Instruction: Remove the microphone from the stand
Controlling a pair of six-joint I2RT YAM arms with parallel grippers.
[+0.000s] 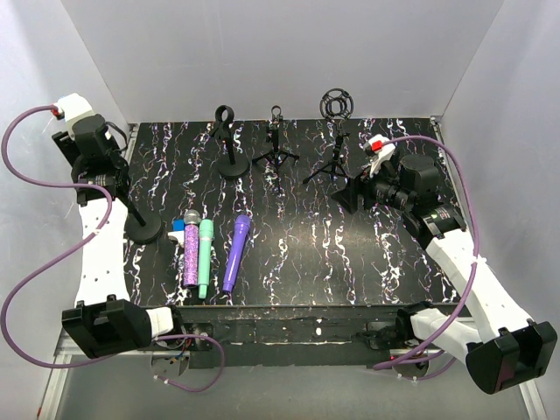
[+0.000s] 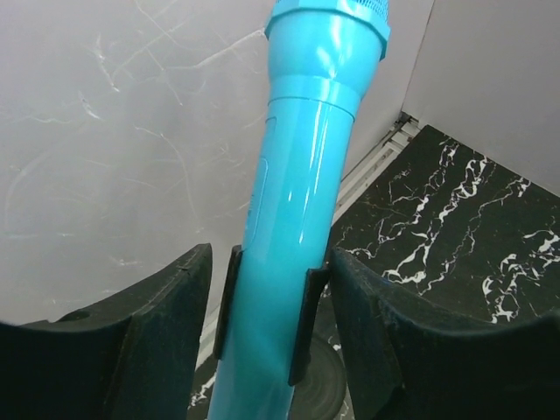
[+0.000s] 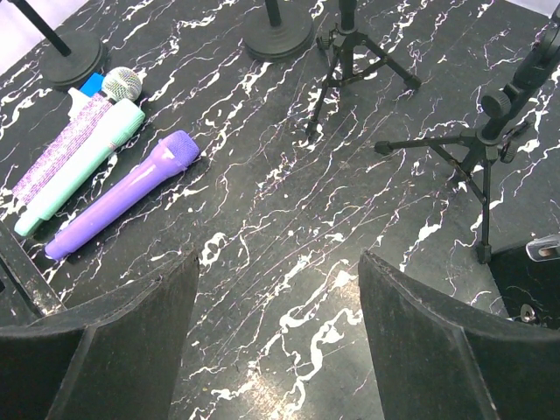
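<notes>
A bright blue microphone [image 2: 297, 175] stands nearly upright in the black clip [image 2: 302, 324] of a round-based stand [image 1: 143, 229] at the table's left edge. My left gripper [image 2: 271, 254] straddles it at clip height. The right finger [image 2: 385, 332] rests against the clip's edge, while a narrow gap separates the left finger [image 2: 166, 332] from the clip, so the jaws are open. In the top view the left wrist [image 1: 92, 162] hides the microphone. My right gripper [image 3: 278, 258] hovers open over bare table at the right, with nothing between its fingers [image 1: 350, 194].
Three microphones lie side by side at front left: glittery purple [image 1: 189, 254], mint green [image 1: 205, 258], plain purple [image 1: 236, 254]. Three bare stands line the back: a round-based one [image 1: 229, 144], a tripod [image 1: 276, 150] and a shock-mount tripod [image 1: 335, 131]. White walls enclose the table.
</notes>
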